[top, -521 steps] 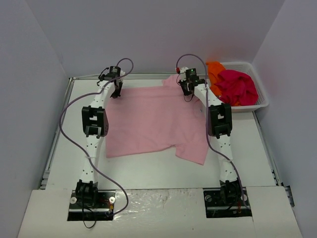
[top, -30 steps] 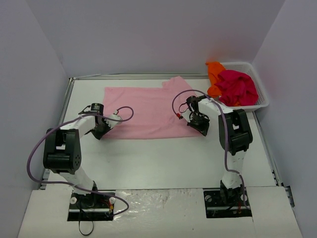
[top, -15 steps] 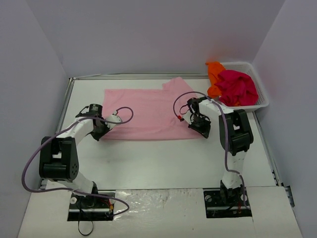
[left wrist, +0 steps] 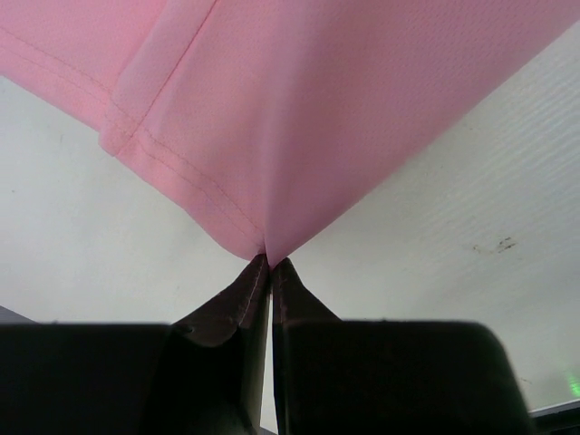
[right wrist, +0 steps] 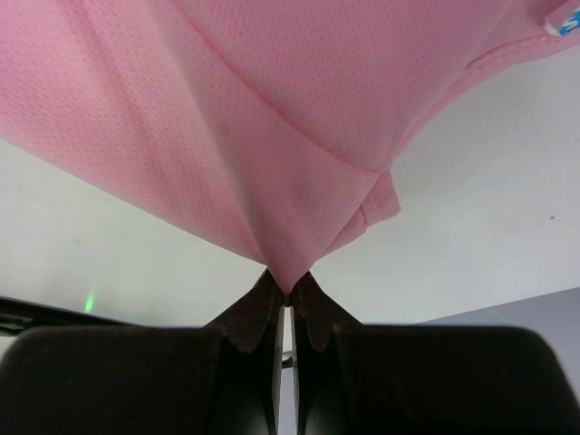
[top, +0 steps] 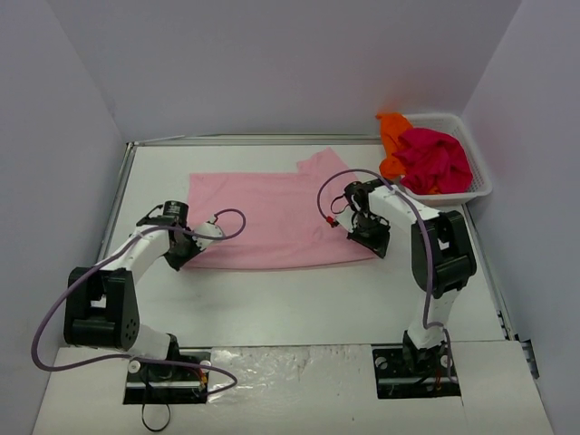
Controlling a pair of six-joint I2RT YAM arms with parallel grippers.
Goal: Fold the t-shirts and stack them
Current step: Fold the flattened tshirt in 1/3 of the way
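Note:
The light pink t-shirt (top: pixel 272 217) lies folded in half on the white table, its fold line near the front. My left gripper (top: pixel 178 256) is shut on the shirt's near left corner (left wrist: pixel 263 245). My right gripper (top: pixel 373 243) is shut on the near right corner (right wrist: pixel 285 272). Both corners are pinched at the fingertips and the cloth stretches away from them. A small white neck label (right wrist: pixel 564 27) shows at the top right of the right wrist view. A magenta-red t-shirt (top: pixel 437 160) and an orange t-shirt (top: pixel 392 136) lie crumpled in the basket.
The white mesh basket (top: pixel 480 186) stands at the back right corner. The table's raised metal rim (top: pixel 113 213) runs along the left and back. Grey walls close in on three sides. Purple cables loop from both wrists over the shirt.
Both grippers have pulled the near edge of the pink shirt toward the front of the table. The shirt has slid nearer and lies flatter.

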